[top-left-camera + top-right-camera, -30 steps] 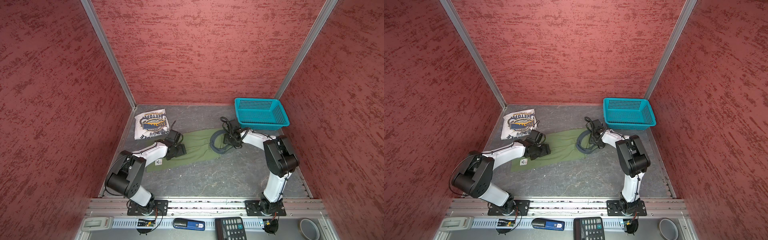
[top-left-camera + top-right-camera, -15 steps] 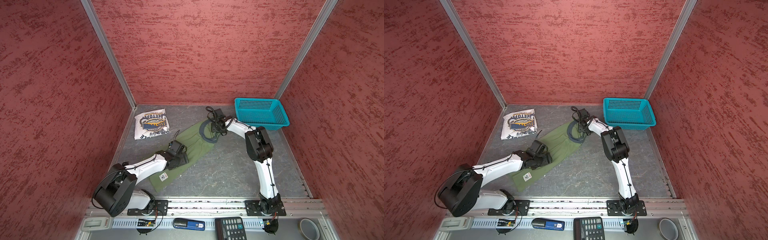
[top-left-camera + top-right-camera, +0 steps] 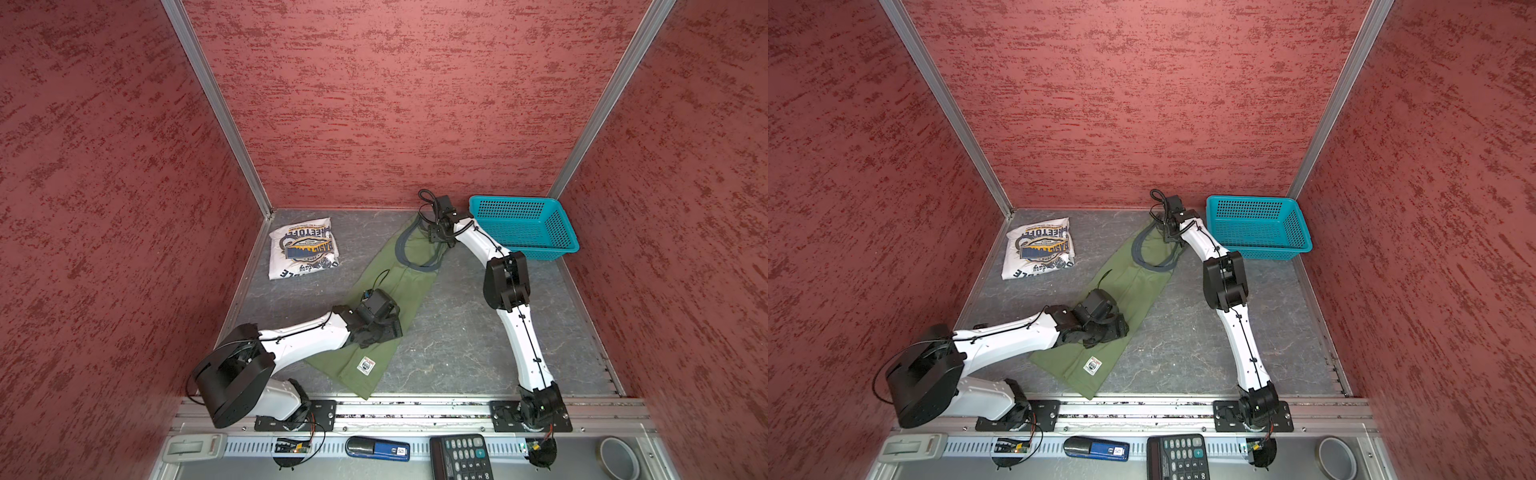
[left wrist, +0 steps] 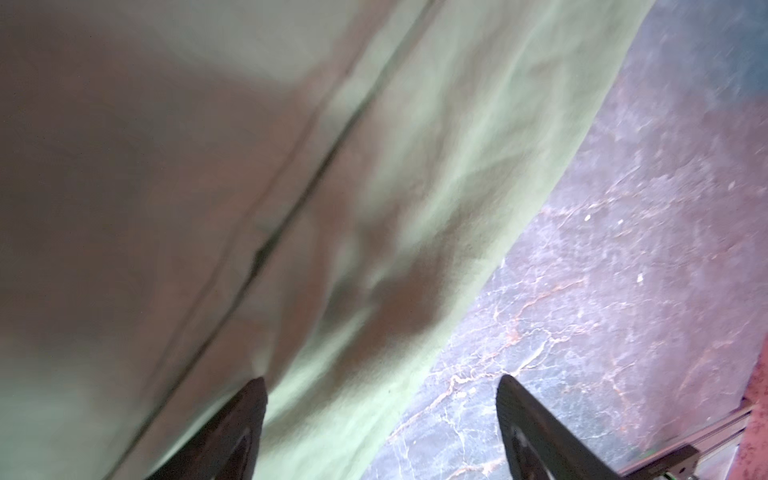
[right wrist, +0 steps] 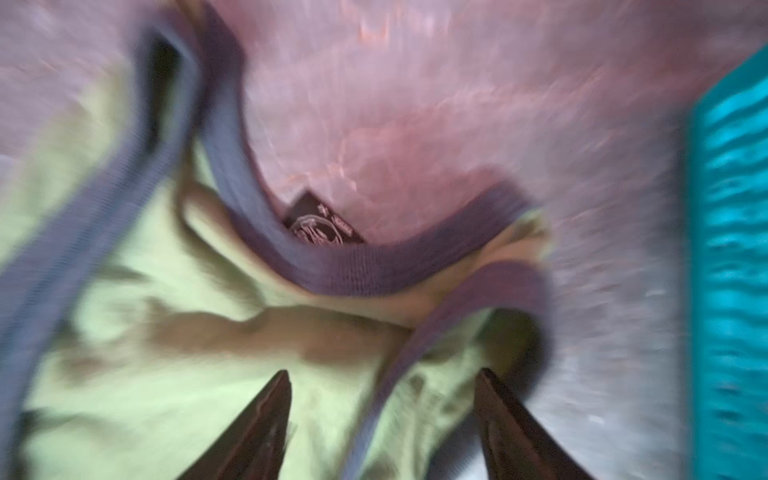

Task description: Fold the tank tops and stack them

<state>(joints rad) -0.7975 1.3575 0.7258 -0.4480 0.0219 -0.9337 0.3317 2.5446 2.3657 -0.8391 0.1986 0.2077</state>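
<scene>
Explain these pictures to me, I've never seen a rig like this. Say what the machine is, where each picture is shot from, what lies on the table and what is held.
This is a robot with two white jointed arms bolted to the front edge of a grey table, inside red walls. Each arm ends in a two-fingered tool. Both top views look down from above on the whole scene; the two close, blurry pictures come from cameras on the arms' wrists. On the table lie a folded white tank top, an olive tank top stretched out long, and a teal basket at the back. The left tool is over the olive top's middle, the right tool over its grey-trimmed neck end. Both tools' fingers stand apart, so nothing seems held.
</scene>
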